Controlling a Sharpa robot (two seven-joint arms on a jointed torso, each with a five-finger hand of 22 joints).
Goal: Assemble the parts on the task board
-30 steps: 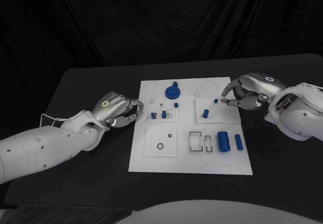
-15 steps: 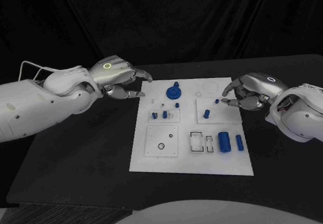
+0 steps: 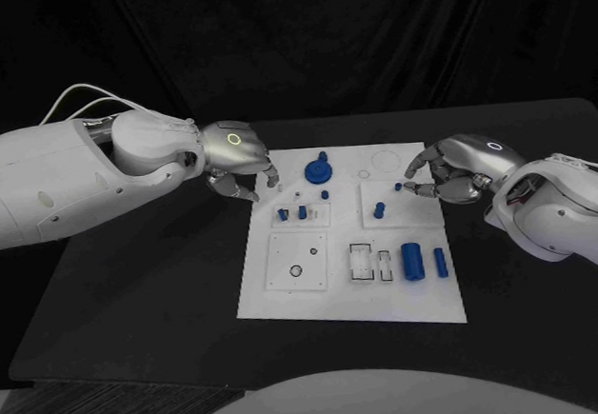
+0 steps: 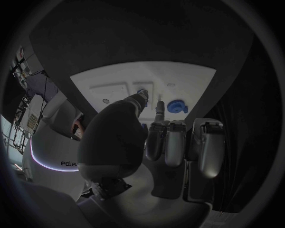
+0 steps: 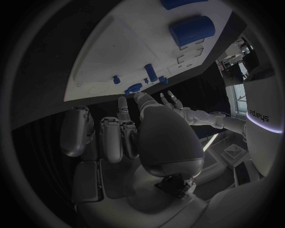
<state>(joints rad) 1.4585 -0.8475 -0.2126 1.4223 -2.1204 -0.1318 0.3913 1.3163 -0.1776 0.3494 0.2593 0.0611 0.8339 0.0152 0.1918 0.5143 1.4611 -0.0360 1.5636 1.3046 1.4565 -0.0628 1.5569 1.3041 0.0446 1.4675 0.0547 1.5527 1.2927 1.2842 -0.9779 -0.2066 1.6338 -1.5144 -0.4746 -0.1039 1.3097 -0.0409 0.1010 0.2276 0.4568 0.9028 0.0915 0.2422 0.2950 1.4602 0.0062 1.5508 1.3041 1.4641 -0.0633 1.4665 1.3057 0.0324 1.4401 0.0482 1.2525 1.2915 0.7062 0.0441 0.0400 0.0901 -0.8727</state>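
We see the left robot hand with fingers apart, empty, over the task board's ten o'clock edge on the table, and the right robot hand, likewise empty, near two o'clock, both apparently poised to pick blue parts.

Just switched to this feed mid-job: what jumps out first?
The white task board in the middle of the black table, dotted with blue parts, the big blue cylinder nearest the robot. The left hand hovers at the board's far left corner; the right hand at its far right edge.
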